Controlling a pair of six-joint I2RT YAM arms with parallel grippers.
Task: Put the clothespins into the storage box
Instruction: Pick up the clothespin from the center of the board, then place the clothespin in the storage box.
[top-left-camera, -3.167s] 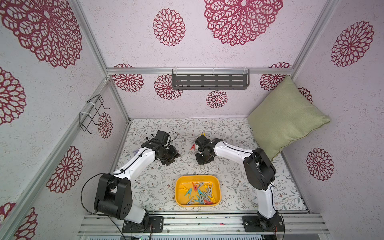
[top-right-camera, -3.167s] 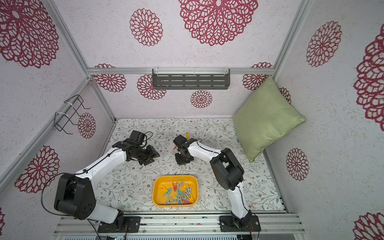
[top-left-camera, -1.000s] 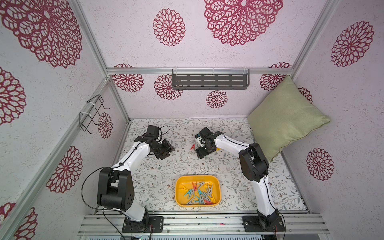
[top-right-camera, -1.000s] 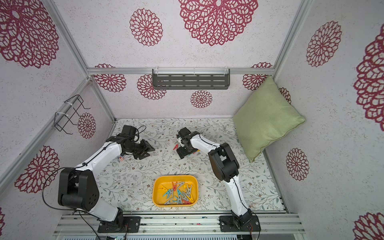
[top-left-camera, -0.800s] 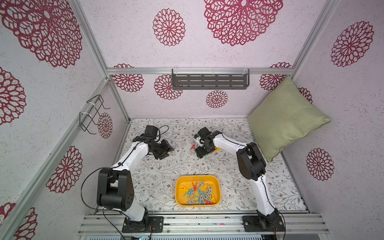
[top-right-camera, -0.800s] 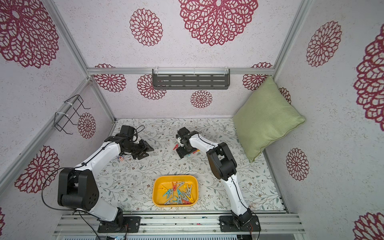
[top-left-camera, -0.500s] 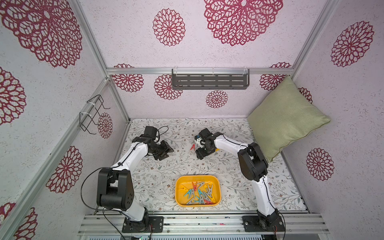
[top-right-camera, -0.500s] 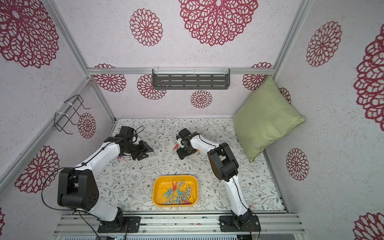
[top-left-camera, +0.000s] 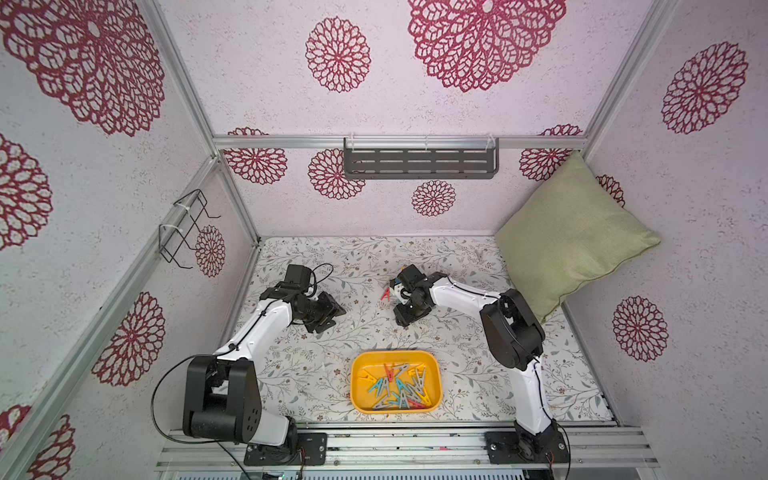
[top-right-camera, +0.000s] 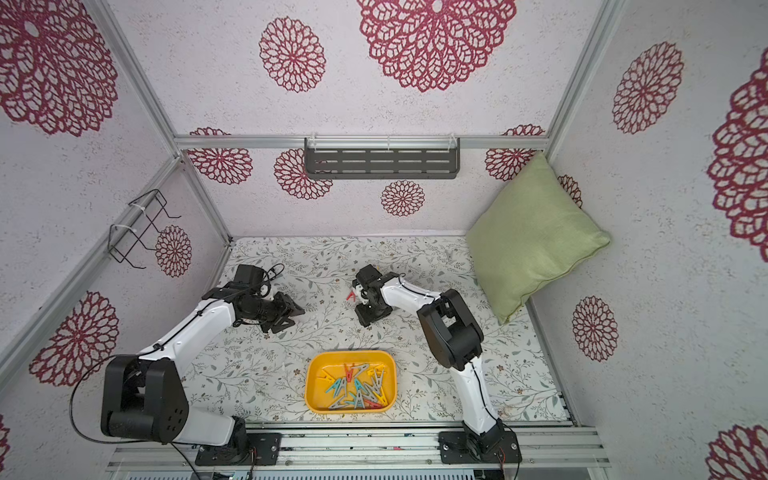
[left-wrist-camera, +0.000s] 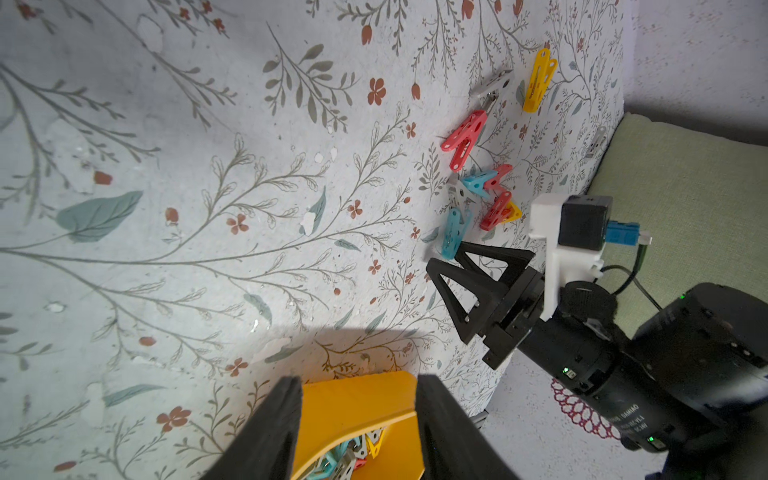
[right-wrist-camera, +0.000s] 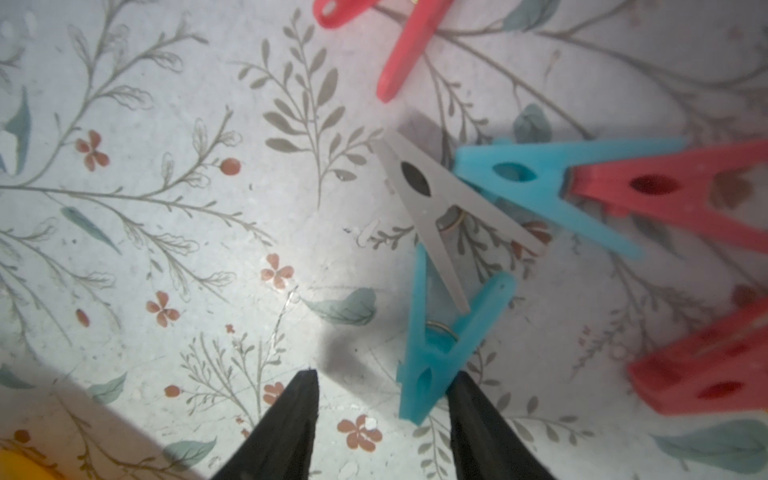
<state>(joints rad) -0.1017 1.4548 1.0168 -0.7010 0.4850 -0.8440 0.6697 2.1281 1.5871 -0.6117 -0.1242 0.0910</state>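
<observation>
Few changes versus three seconds back: the left gripper (top-left-camera: 330, 316) has swung slightly further from the storage box (top-left-camera: 354, 386). The right gripper (right-wrist-camera: 382, 386) is still parked over the same loose bunch beyond the box, and the box hasn't budged.

Right jaws are part-way apart, tips down by the floral tabletop (right-wrist-camera: 166, 249). A blue clothespin (right-wrist-camera: 444, 340) pokes its closed end in between them. It's right up against one of the fingers (right-wrist-camera: 478, 424) with clear daylight to the other, so nothing's pinched. One leg of a grey clothespin (right-wrist-camera: 432, 199) rests between the blue one's spread legs, and more blue and red ones sit just past it, further from the box.

Left jaws also stand apart and hold nothing; in the left wrist view the box shows through the gap. The box itself holds a mixed heap of clothespins (top-left-camera: 397, 388).
</observation>
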